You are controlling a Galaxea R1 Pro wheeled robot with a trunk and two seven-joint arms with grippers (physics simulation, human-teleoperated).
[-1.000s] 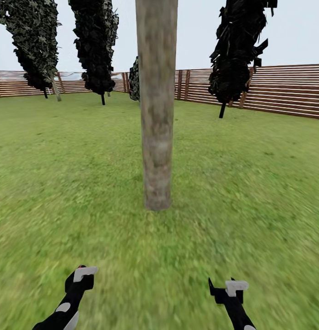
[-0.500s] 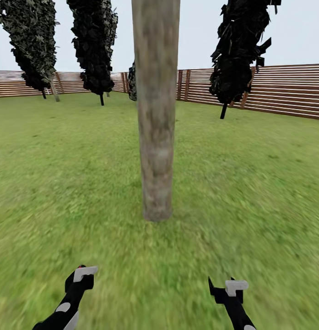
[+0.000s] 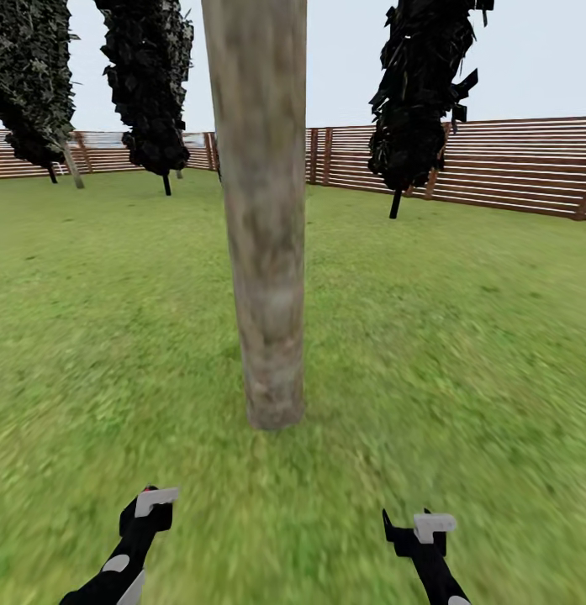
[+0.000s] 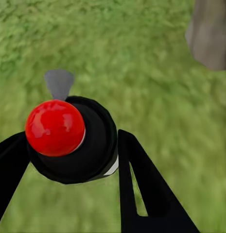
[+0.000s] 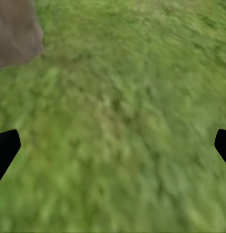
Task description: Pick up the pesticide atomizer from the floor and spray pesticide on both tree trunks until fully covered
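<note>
Three tall, thin, dark trees are standing far back on the grass. One dark tree [image 3: 28,80] is standing at the far left of the head view. Another dark tree [image 3: 150,80] is standing near it. The third dark tree [image 3: 423,92] is standing over to the right. A brown wooden fence [image 3: 511,164] with flat slats is running behind them. A pale grey sky [image 3: 536,55] is showing above the fence.

Tree trunk [image 3: 263,252] ahead, fence [image 3: 494,164] behind.
</note>
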